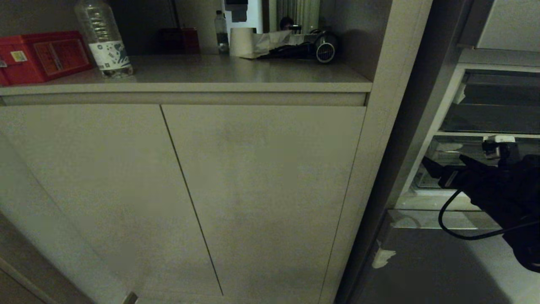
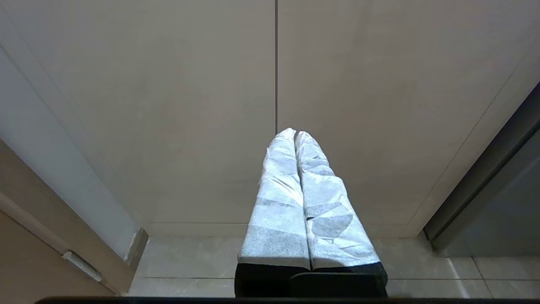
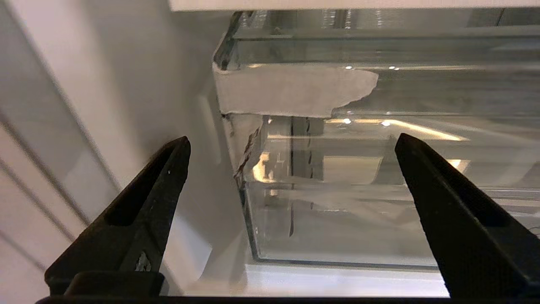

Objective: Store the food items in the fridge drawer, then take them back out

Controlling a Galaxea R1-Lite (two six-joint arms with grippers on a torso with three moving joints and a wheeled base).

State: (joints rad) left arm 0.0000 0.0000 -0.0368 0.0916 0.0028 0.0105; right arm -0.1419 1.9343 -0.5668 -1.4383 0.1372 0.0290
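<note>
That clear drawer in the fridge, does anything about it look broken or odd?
Yes. The fridge drawer has a ragged strip of white tape stuck over its upper front corner, and a jagged crack runs down the corner below it. The right hand hangs open before it, holding nothing.

Glossy clear plastic fridge drawer

A red box with a paler label sits at the worktop's left edge, beside a clear bottle with a white, blue-patterned label. The worktop and cabinet doors are plain beige-grey. The right gripper is black. The left gripper is wrapped in white, creased covering. The fridge drawer is clear, with a white patch on its upper front corner.
</note>
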